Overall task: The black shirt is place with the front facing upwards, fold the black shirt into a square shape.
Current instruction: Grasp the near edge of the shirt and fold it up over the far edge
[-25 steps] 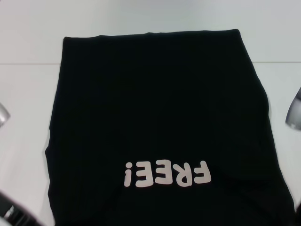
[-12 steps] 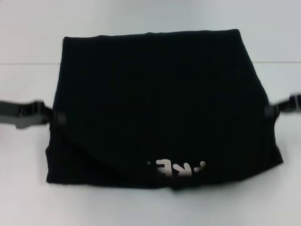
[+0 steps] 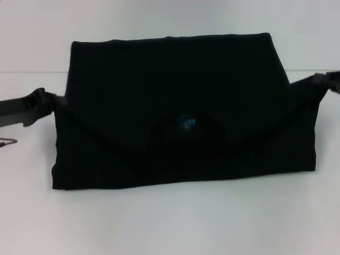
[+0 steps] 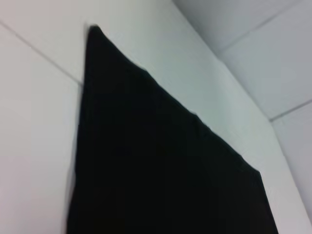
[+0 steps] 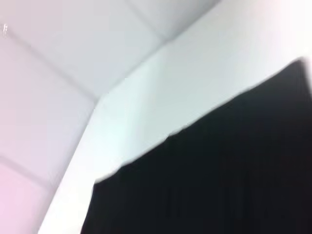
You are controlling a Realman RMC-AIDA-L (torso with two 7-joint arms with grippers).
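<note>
While the black shirt (image 3: 180,101) lies half folded on the white table (image 3: 170,223), neck label up, the left gripper (image 3: 50,103) and right gripper (image 3: 314,82) meet its side edges; they grip the cloth. Soft, light and floppy by its look, it is probably best held at the folded layer's corners.

The black shirt (image 5: 209,170) is partly lifted off the white table (image 5: 97,73), one straight edge showing.

Both tools' tips are lost against the black shirt (image 3: 186,101) edges.
</note>
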